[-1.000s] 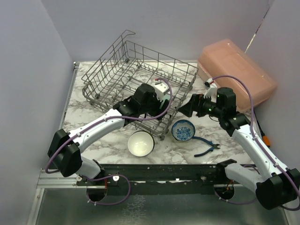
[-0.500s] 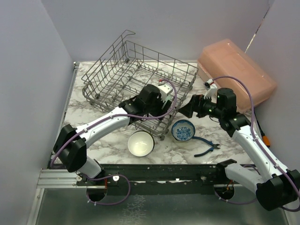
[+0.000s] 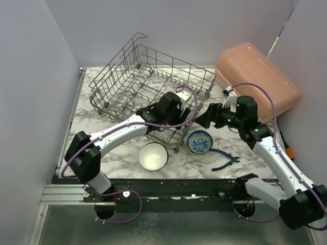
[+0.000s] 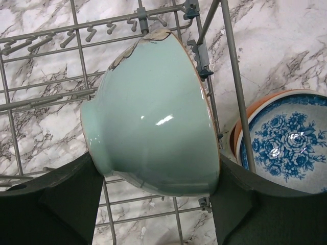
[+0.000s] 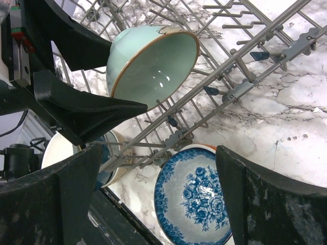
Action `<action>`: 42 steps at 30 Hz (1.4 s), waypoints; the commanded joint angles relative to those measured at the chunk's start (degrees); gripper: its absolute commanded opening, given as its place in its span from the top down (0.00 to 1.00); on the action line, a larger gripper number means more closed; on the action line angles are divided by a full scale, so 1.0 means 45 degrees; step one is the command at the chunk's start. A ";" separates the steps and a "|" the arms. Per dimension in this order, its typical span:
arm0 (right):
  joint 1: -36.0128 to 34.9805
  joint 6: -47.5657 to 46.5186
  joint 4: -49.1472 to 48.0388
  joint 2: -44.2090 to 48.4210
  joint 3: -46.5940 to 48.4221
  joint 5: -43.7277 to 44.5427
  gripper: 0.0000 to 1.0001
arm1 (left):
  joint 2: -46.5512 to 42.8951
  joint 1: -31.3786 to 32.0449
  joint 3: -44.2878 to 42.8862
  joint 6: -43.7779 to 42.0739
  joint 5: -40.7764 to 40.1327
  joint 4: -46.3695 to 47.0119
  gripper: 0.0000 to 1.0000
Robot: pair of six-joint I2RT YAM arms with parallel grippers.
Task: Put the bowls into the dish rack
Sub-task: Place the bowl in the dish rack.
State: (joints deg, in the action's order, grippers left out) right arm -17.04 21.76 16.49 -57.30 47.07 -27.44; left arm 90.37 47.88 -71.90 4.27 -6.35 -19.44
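The left gripper (image 4: pixel 156 176) is clasping the mint bowl (image 4: pixel 153 112), dish rack (image 4: pixel 236 87) wires crossing beneath; the gaping right gripper (image 5: pixel 158 173) alone is seeing its hollow.

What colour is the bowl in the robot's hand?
The bowl is mint green with a thin brown rim; the left wrist view shows it best.

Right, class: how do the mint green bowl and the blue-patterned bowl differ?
The mint green bowl is plain; the blue-patterned bowl has flowers inside. The mint green bowl is tipped on its side, the blue-patterned bowl upright. The left gripper holds the mint green bowl inside the dish rack; the blue-patterned bowl sits untouched on the table. Both are round.
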 commanded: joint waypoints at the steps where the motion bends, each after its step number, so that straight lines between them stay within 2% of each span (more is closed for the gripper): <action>1: 0.0053 -0.0226 0.0278 0.0226 -0.0002 0.0367 0.04 | 0.0211 0.0043 -0.0458 0.0594 -0.1205 -0.0195 1.00; 16: 0.0056 -0.0261 0.0257 0.0470 0.0079 0.0321 0.04 | 0.1539 0.0278 -0.1122 0.0247 -0.0134 -0.1369 1.00; 28: 0.0056 -0.0050 -0.0034 0.0605 0.0095 0.0153 0.04 | 0.2417 0.0293 -0.1581 0.0745 0.0321 -0.2299 1.00; 30: 0.0056 -0.0050 -0.0047 0.0631 0.0059 0.0138 0.04 | 0.2500 0.0296 -0.1689 0.0763 0.0301 -0.2389 0.96; 32: 0.0051 -0.0035 -0.0040 0.0688 0.0011 0.0208 0.04 | 0.2489 0.0308 -0.1779 0.0807 0.0253 -0.2408 0.88; 33: 0.0055 -0.0017 -0.0035 0.0722 -0.0005 0.0276 0.04 | 0.2474 0.0302 -0.1818 0.0823 0.0253 -0.2426 0.83; 37: 0.0045 -0.0001 -0.0098 0.0863 -0.0031 0.0350 0.04 | 0.2305 0.0302 -0.1928 0.0993 0.0228 -0.2447 0.53; 42: 0.0054 -0.0058 -0.0005 0.0934 0.0072 0.0411 0.04 | 0.2038 0.0314 -0.2001 0.1100 -0.0186 -0.2423 0.31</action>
State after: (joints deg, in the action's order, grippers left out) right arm -17.02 21.41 16.47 -54.02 47.07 -26.59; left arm 99.77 48.99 -79.90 5.56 -6.90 -27.44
